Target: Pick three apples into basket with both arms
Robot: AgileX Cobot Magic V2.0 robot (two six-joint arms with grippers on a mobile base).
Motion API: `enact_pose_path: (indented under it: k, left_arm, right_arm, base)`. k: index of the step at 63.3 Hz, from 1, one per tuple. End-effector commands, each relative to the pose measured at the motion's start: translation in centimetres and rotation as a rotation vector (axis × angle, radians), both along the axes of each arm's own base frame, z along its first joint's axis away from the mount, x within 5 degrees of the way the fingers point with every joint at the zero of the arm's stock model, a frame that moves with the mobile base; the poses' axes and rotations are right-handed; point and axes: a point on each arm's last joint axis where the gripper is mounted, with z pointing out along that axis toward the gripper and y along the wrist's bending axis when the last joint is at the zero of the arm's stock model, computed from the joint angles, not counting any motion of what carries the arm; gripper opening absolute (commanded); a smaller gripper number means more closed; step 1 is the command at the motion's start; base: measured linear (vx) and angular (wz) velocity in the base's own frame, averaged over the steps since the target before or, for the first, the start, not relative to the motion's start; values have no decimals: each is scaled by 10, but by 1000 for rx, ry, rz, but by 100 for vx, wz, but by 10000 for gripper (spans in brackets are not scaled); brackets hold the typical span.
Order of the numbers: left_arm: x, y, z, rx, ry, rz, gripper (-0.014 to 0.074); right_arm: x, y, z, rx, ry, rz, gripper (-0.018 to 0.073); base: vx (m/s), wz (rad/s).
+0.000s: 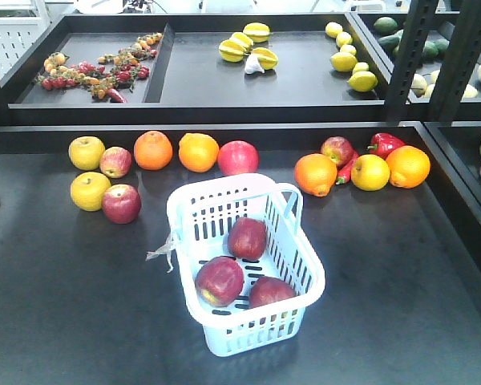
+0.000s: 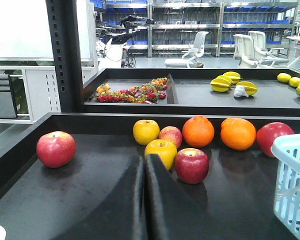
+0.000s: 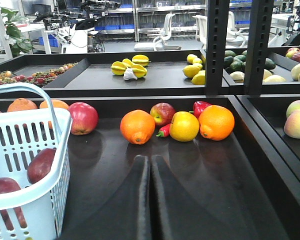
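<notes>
Sitting in the basket (image 1: 194, 210) near the black counter's (image 1: 56, 297) front edge are three apples (image 1: 248, 238) (image 1: 219, 281) (image 1: 271, 293). The left gripper (image 2: 145, 165) and right gripper (image 3: 150, 165) both show fingers pressed together, empty (basket right of the left one, left of the right one), so no reach looks needed.

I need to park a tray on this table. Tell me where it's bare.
Bare: the dark tabletop left of the basket, and the stretch to its right, below the oranges. Crowded: the back edge, lined with fruit on both sides, and the basket itself, holding three apples.

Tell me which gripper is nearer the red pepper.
Right. The right gripper faces the red pepper just ahead; the left gripper views the tray's opposite end, pepper out of sight.
</notes>
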Motion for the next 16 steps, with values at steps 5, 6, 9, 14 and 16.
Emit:
enact_pose_path:
  k: [5, 6, 9, 14, 16]
  left_arm:
    - [0, 0, -1, -3, -59, 5, -6]
    - [0, 0, -1, -3, -59, 5, -6]
    - [0, 0, -1, -3, -59, 5, -6]
    - [0, 0, -1, -3, -59, 5, -6]
    - [0, 0, -1, -3, -59, 5, -6]
  right_arm:
    - [0, 0, 2, -11, -71, -5, -1]
    - [0, 0, 2, -11, -71, -5, -1]
    - [0, 0, 2, -11, -71, -5, -1]
    - [0, 0, 2, -11, -71, -5, -1]
    - [0, 0, 2, -11, -71, -5, -1]
  base:
    - [0, 0]
    - [0, 0]
    - [0, 0]
    - [0, 0]
    - [0, 0]
